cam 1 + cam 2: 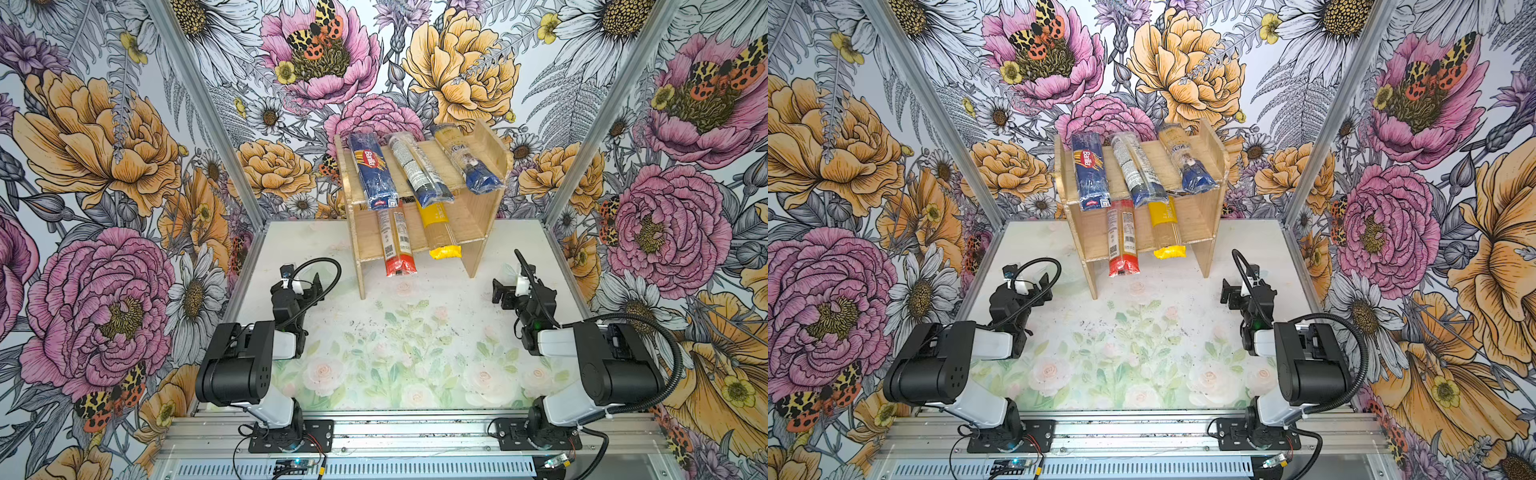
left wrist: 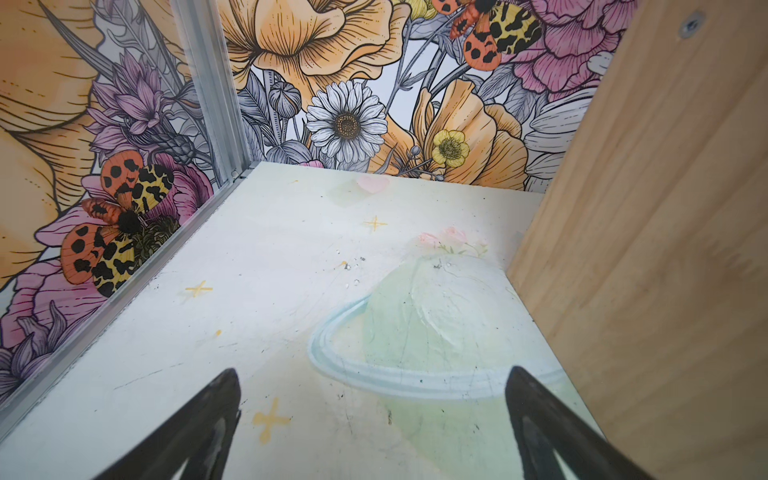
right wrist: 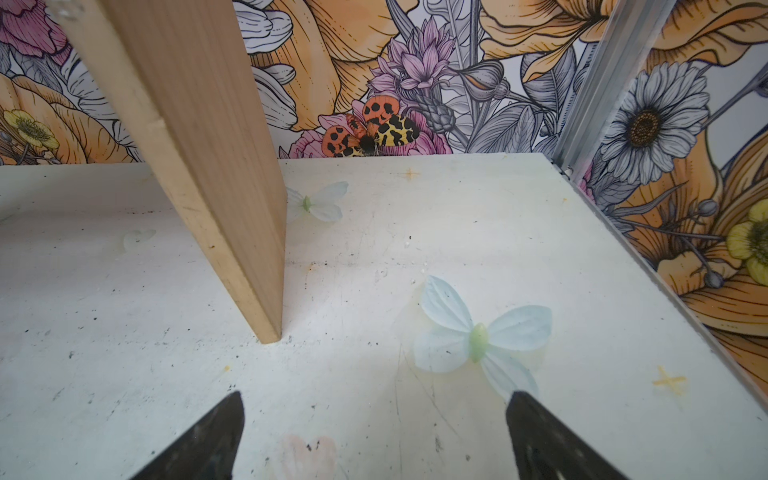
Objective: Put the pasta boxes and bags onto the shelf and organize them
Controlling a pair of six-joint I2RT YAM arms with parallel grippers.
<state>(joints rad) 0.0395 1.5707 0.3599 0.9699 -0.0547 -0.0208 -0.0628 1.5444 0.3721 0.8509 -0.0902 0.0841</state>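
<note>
Pasta packs (image 1: pixel 417 170) are all resting front-to-back on the shelf (image 1: pixel 478 224), three up top and two below, ends overhanging (seemingly so they fit side by side), while the left gripper (image 2: pixel 374 374) and right gripper (image 3: pixel 374 397) are hovering wide open and empty, flanking it.

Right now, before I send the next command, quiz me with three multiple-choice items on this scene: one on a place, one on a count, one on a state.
1. Where does the Barilla pack lie?
A) upper tier of the shelf
B) lower tier
C) leaning against the wall

2. How many packs lie on the lower tier?
A) one
B) two
C) three

3. How do the left gripper and right gripper stand?
A) both shut on packs
B) one open, one shut
C) both open, empty

Key:
1 A, it lies leftmost on the top board.
2 B, only the red-ended pack and yellow-ended pack are there.
3 C, nothing sits between either pair of spread fingers.
</note>
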